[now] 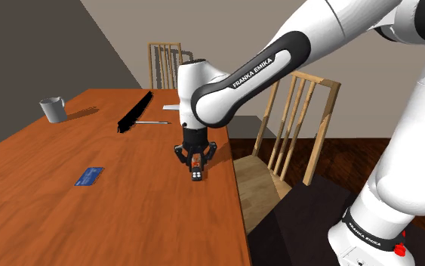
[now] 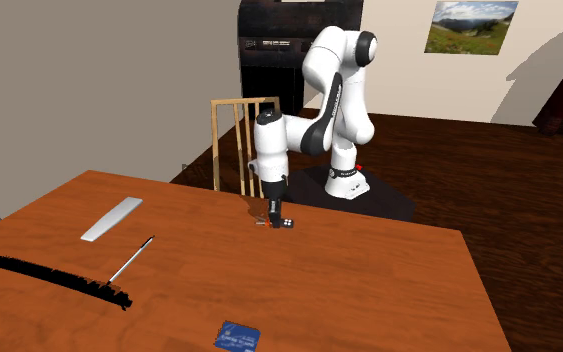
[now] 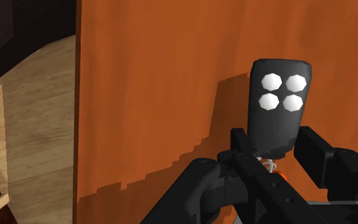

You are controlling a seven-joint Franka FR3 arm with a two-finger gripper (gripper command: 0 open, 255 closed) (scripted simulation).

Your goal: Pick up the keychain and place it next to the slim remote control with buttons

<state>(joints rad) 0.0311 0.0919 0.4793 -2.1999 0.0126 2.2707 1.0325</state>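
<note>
Near the wooden table's (image 1: 52,204) chair-side edge, your gripper (image 3: 274,145) clasps the black four-button keychain (image 3: 279,95) by its ring end, so lift it straight up, then carry it to the pale slim slab (image 2: 111,218), likely the remote, and set it just beside.

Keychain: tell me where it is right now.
The keychain is at the tip of the pincer, near the right edge of the table in the shoulder view, close to the wooden chair; the blue card lies off to its left.
</note>
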